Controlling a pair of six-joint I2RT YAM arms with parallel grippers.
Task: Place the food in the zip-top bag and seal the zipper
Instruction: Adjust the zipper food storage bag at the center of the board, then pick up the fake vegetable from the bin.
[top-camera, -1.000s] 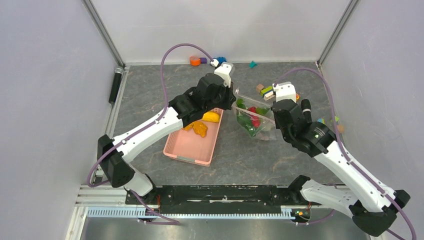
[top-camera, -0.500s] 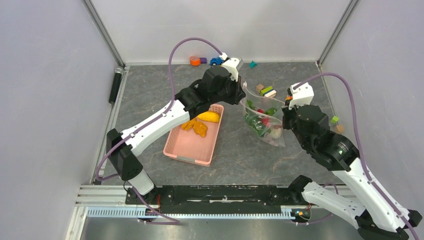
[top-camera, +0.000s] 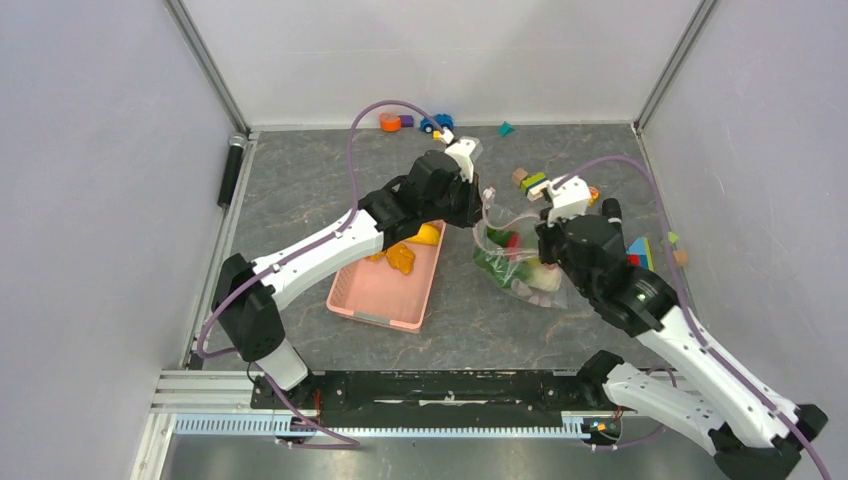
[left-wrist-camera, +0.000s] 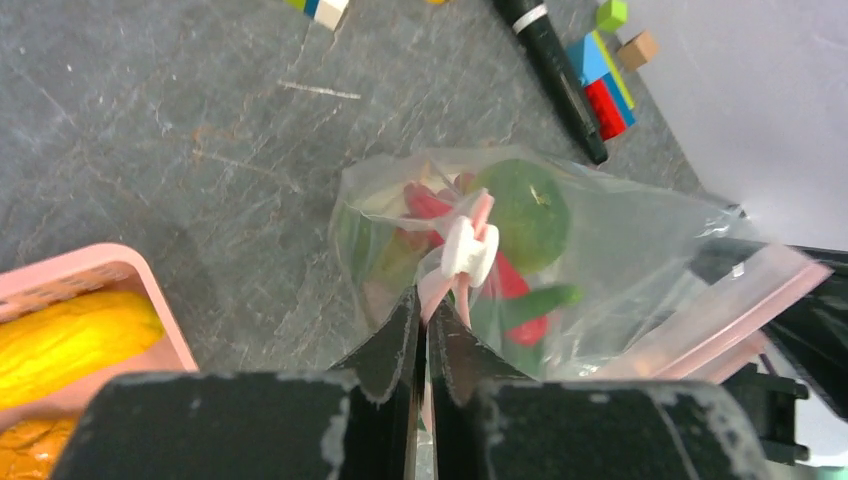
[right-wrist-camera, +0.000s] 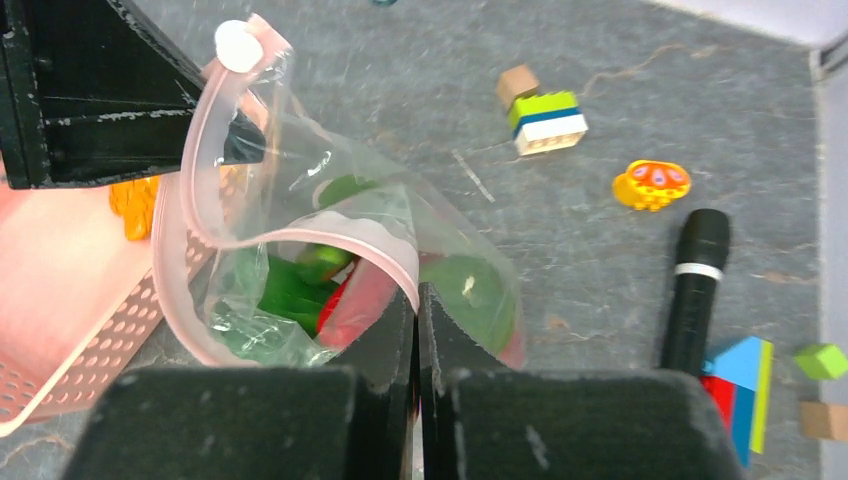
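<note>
The clear zip-top bag hangs between both grippers, holding green pieces, a red chili and a round green fruit. My left gripper is shut on the pinkish zipper strip just below the white slider tab; from above it is at the bag's left end. My right gripper is shut on the strip's other end, seen from above at the right. The strip bows in an open loop. The yellow mango and an orange piece lie in the basket.
The pink slotted basket sits left of the bag, under my left arm. A black microphone, building blocks and an orange toy lie behind and right of the bag. More small toys sit by the back wall.
Both grippers and the bag swung right, then came back left and nearer. The two ends of the strip are closer now, so the bag mouth bows open.
</note>
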